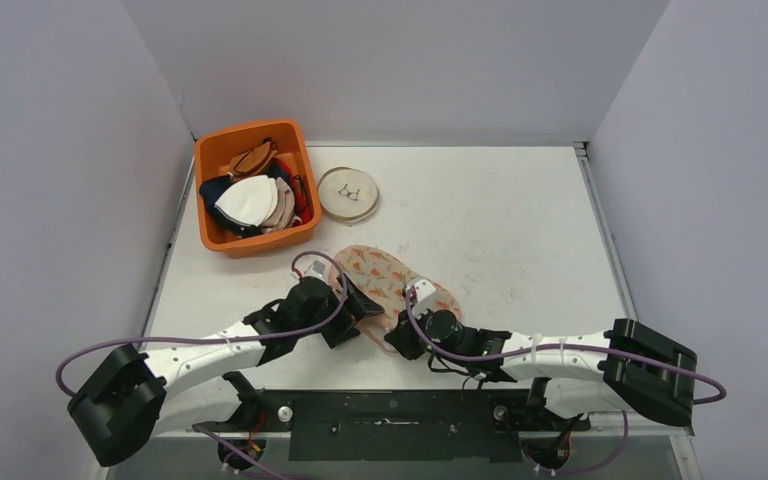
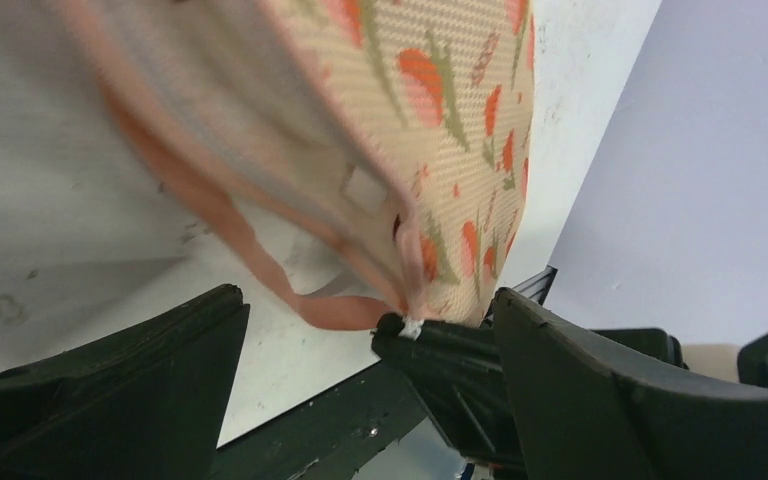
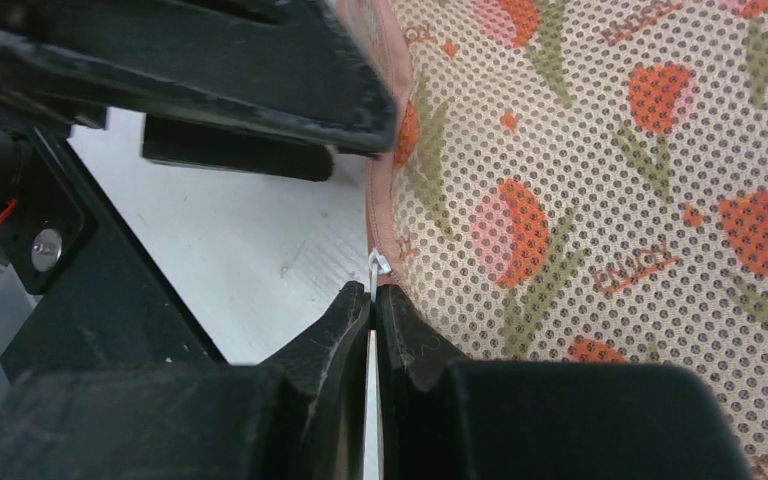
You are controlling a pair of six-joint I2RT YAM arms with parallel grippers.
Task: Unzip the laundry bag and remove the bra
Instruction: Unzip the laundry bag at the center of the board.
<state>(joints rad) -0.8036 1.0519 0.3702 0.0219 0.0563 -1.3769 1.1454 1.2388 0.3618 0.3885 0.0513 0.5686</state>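
Mesh bag (image 1: 390, 285), tulip-printed, at centre of the top view, between both grippers. Early stage by the look: zip pull (image 3: 378, 265) caught, extent of opening not clear, no bra out yet; unzipping and removal left to do. Right gripper (image 3: 372, 300) pinched tight on that pull at lower centre. Left gripper (image 2: 370, 300) spread wide, holding nothing, pink bag edge just above the gap.

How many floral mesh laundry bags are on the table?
1. The floral laundry bag lies front-centre, between the left gripper and right gripper. Clothes heaped in the orange bin could hide another.
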